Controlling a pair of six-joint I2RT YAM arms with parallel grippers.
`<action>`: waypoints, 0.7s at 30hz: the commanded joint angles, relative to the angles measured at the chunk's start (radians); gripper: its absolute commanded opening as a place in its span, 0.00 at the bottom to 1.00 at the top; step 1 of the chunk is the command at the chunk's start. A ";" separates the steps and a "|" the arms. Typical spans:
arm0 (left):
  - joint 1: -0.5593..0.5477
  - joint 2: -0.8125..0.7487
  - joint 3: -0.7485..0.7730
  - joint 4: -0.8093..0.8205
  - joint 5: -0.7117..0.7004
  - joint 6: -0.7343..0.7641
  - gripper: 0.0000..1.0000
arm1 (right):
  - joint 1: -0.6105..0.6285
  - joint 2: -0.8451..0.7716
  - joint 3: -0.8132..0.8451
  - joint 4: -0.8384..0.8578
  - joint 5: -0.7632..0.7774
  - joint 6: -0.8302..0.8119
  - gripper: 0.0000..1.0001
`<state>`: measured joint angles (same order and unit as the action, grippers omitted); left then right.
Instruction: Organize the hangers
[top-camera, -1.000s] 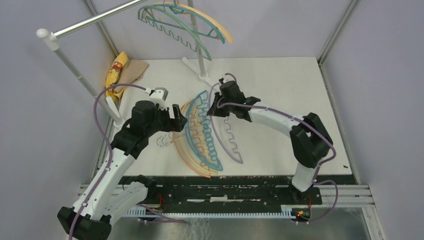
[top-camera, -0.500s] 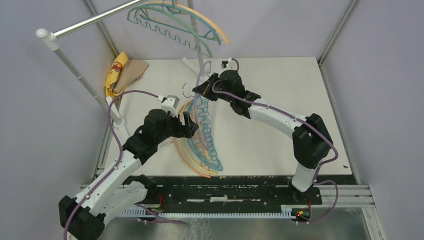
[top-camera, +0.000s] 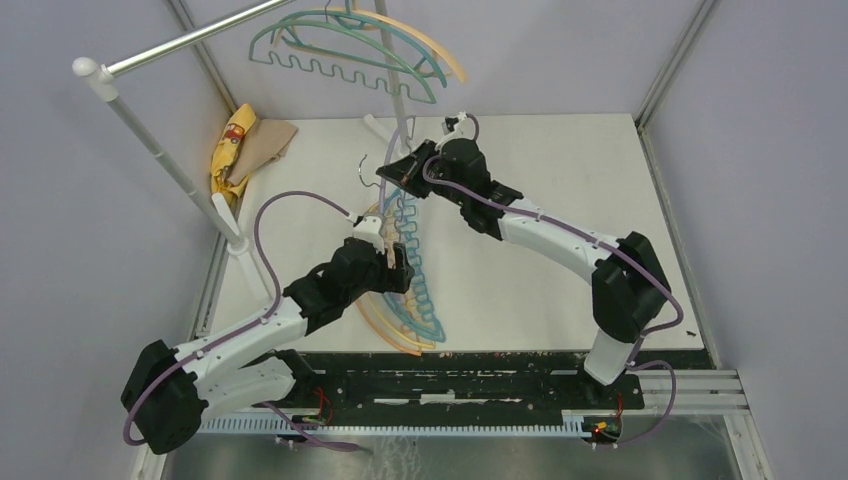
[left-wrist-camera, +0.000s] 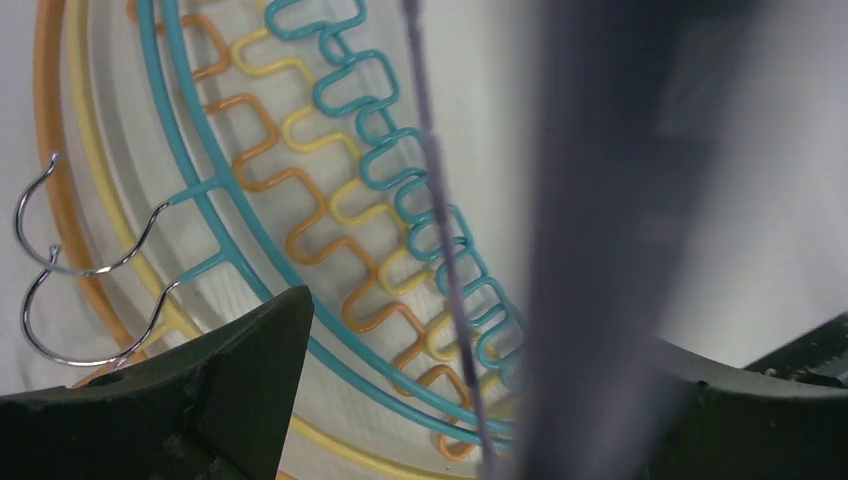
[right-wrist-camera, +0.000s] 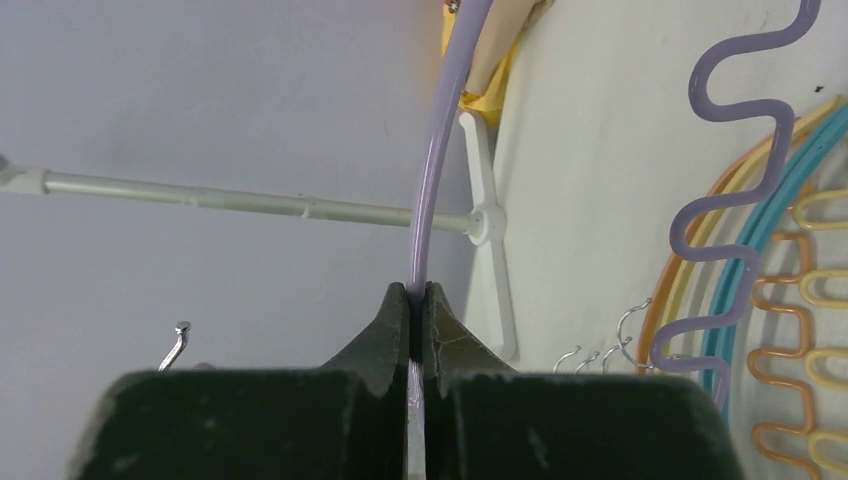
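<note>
My right gripper (top-camera: 402, 172) (right-wrist-camera: 418, 292) is shut on the thin arc of a purple hanger (right-wrist-camera: 437, 150). It holds the hanger off the table near the rack's upright pole (top-camera: 393, 90), and the hanger's metal hook (top-camera: 368, 172) points left. A pile of teal, orange and yellow hangers (top-camera: 408, 285) (left-wrist-camera: 330, 200) lies on the table. My left gripper (top-camera: 388, 260) (left-wrist-camera: 480, 340) hovers open just over that pile, with the purple hanger between its fingers (left-wrist-camera: 230, 390). Green, teal and orange hangers (top-camera: 350, 50) hang from the rail at the top.
A yellow and tan cloth (top-camera: 238, 140) lies at the table's back left, beside a white stand pole (top-camera: 150, 140). The silver rail (top-camera: 180, 40) crosses the top left. The rack's white foot (right-wrist-camera: 487, 230) stands near the pile. The blurred purple hanger (left-wrist-camera: 590, 250) covers part of the left wrist view.
My right gripper has lifted the purple hanger off the table toward the back left. My left arm has swung right and nearer, over the pile. The hung hangers have swayed left.
</note>
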<state>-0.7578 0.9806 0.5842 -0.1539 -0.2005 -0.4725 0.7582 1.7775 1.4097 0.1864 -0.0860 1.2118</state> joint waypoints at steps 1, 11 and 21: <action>-0.013 0.025 -0.052 0.114 -0.120 -0.073 0.90 | -0.005 -0.151 0.007 0.076 0.004 0.050 0.01; -0.017 0.053 -0.080 0.215 -0.129 -0.070 0.33 | -0.012 -0.164 -0.018 -0.020 -0.064 0.104 0.01; -0.017 0.012 0.034 -0.141 -0.345 -0.204 0.03 | -0.049 -0.194 -0.049 -0.221 -0.052 0.005 0.69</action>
<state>-0.7937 1.0256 0.5343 -0.1238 -0.3435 -0.5282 0.7216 1.6623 1.3579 0.0544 -0.1143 1.2701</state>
